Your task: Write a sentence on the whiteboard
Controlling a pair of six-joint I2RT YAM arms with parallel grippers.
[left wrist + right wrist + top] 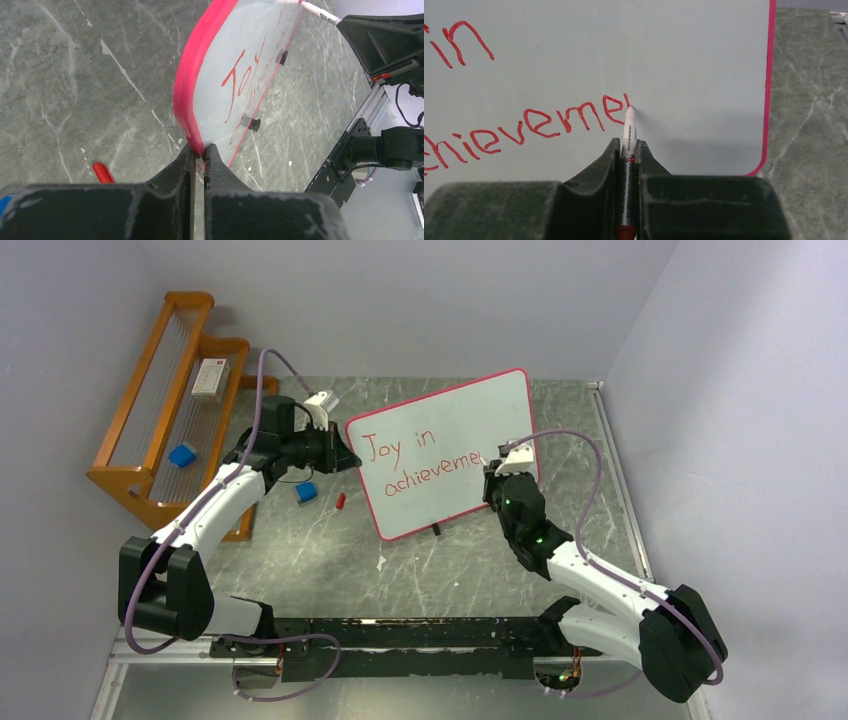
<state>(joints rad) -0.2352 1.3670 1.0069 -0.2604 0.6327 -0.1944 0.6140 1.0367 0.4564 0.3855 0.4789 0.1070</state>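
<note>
- I see the whiteboard point(470, 410) on the desk point(450, 570) between both arms: white, with rounded corners and a thin red-pink border.
- The red handwriting reads "Joy in", and below it "achieveme" and one short stroke.
- My left gripper point(200, 151) pinches its border.
- My right gripper point(626, 147) pinches a marker point(629, 122), tip on the board.

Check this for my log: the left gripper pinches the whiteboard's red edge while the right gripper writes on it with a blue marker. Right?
Not quite: the marker writes red, not blue, as the right wrist view shows. The left gripper does pinch the red edge of the whiteboard while the right gripper writes on it.
</note>
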